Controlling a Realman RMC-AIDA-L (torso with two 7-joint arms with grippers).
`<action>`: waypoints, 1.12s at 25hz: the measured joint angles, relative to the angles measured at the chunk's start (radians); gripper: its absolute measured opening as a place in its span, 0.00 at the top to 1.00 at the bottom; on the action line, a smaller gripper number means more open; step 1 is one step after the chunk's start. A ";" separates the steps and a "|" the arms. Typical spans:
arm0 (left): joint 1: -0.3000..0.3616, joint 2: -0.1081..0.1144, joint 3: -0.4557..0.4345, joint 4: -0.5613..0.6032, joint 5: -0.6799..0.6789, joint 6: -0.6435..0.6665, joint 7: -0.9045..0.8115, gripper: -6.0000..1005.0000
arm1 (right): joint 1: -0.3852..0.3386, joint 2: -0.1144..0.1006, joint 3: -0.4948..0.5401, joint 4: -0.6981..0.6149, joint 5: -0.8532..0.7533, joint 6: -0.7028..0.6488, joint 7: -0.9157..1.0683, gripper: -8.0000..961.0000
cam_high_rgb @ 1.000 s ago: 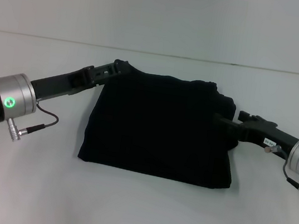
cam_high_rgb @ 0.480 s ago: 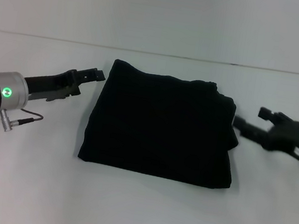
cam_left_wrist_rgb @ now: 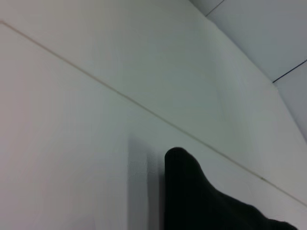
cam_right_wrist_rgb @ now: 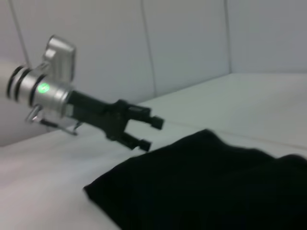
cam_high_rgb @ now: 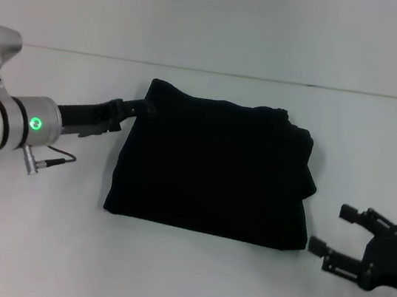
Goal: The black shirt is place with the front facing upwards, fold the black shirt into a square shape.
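At centre of the white table (cam_high_rgb: pixel 179 280): the black shirt (cam_high_rgb: pixel 214 169), folded into a rough rectangle, soft matte cloth, edges slightly uneven, a bunched fold along its right side. No print or label is visible. Just beside its far-left corner: left gripper (cam_high_rgb: pixel 143 105), black fingers spread, clear of the cloth. Near its near-right corner, apart from it: right gripper (cam_high_rgb: pixel 336 230), black fingers spread wide. Behind: plain pale wall (cam_high_rgb: pixel 218 17) with panel seams.
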 joint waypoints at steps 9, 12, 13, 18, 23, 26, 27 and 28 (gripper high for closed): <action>-0.016 -0.016 0.039 -0.011 0.000 -0.054 -0.007 0.07 | 0.012 0.015 -0.002 0.001 -0.065 -0.007 0.000 0.03; -0.023 -0.019 0.054 -0.023 0.000 -0.068 -0.009 0.07 | 0.013 0.016 -0.002 0.001 -0.066 -0.014 0.004 0.07; -0.024 -0.020 0.057 -0.025 0.000 -0.073 -0.009 0.08 | 0.013 0.016 -0.002 0.001 -0.066 -0.016 0.004 0.08; -0.025 -0.029 0.062 -0.026 0.000 -0.084 -0.009 0.08 | 0.013 0.016 -0.002 0.001 -0.068 -0.023 0.004 0.14; -0.025 -0.032 0.071 -0.026 0.000 -0.077 -0.010 0.09 | 0.012 0.018 -0.003 0.001 -0.068 -0.024 0.004 0.18; -0.025 -0.036 0.086 -0.027 0.000 -0.079 -0.011 0.09 | 0.010 0.019 -0.003 0.001 -0.068 -0.025 0.004 0.18; -0.026 -0.038 0.088 -0.027 0.000 -0.079 -0.012 0.12 | 0.010 0.019 -0.003 0.002 -0.068 -0.025 0.004 0.18; -0.026 -0.040 0.089 -0.027 0.000 -0.080 -0.012 0.16 | 0.009 0.019 -0.003 0.002 -0.068 -0.026 0.004 0.18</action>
